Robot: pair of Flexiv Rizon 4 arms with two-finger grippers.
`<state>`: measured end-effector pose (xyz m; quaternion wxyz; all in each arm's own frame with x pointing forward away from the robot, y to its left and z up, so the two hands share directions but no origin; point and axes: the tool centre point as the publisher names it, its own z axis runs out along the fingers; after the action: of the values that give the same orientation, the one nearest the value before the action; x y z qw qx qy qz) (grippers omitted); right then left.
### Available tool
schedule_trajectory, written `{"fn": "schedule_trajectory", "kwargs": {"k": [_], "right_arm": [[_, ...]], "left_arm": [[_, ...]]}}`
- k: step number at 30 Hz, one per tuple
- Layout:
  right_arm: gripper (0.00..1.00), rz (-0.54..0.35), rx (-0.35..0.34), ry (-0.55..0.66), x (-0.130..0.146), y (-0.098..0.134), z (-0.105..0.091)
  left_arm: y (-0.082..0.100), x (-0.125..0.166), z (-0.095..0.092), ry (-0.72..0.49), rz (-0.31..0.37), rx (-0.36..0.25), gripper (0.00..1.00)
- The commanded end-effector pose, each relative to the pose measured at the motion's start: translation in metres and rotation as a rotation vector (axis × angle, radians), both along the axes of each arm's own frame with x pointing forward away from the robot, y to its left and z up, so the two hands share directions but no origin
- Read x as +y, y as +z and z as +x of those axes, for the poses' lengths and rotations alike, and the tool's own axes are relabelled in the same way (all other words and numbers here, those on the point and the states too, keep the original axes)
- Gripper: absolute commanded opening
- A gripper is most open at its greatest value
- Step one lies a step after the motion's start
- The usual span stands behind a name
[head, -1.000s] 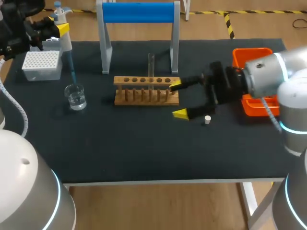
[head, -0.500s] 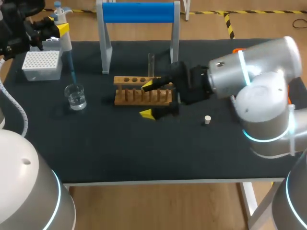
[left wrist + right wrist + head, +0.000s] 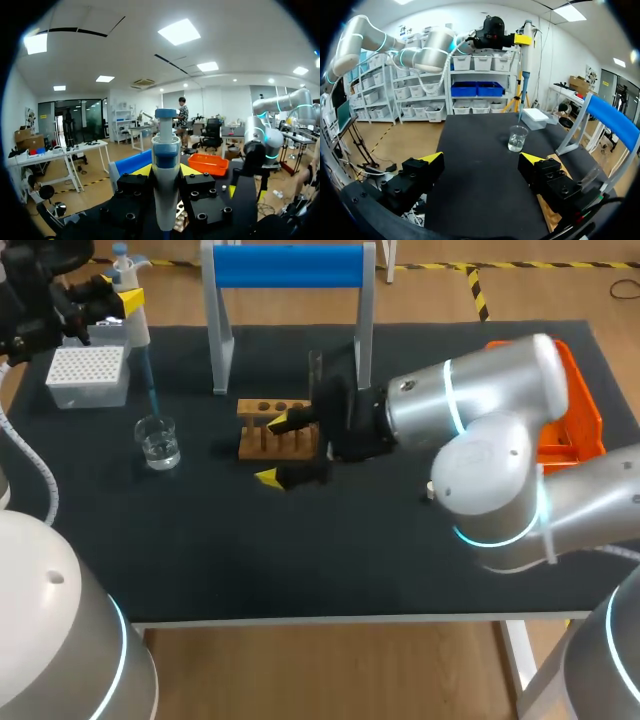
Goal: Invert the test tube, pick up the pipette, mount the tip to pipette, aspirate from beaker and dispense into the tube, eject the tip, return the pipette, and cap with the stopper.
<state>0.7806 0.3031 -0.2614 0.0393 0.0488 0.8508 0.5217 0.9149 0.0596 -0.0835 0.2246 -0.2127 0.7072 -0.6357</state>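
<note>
The left gripper (image 3: 165, 171) is clamped on the pipette (image 3: 137, 332), held over the beaker (image 3: 158, 441). The right gripper (image 3: 275, 450) has its fingers wide apart at the rack (image 3: 268, 432), where the tube (image 3: 314, 368) stands.

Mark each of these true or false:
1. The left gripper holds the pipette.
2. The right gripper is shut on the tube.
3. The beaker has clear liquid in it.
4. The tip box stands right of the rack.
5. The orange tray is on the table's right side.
1. True. The left gripper is shut on the pipette.
2. False. The right gripper is open and empty at the rack. The tube stands in the rack.
3. True. The beaker holds clear liquid.
4. False. The tip box is left of the rack, past the beaker.
5. True. The tray is at the right edge.
</note>
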Motion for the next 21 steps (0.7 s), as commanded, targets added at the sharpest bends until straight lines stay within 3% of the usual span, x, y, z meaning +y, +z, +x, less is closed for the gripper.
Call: {"fn": "schedule_trajectory", "kwargs": {"k": [1,21], "right_arm": [[1.0,0.005,-0.005,-0.018,0.032,-0.026,0.008],[1.0,-0.027,-0.013,-0.027,0.067,-0.059,0.045]], "left_arm": [[-0.001,-0.001,0.001,0.003,-0.002,-0.003,0.0],[-0.001,-0.001,0.001,0.003,-0.002,-0.003,0.0]]}}
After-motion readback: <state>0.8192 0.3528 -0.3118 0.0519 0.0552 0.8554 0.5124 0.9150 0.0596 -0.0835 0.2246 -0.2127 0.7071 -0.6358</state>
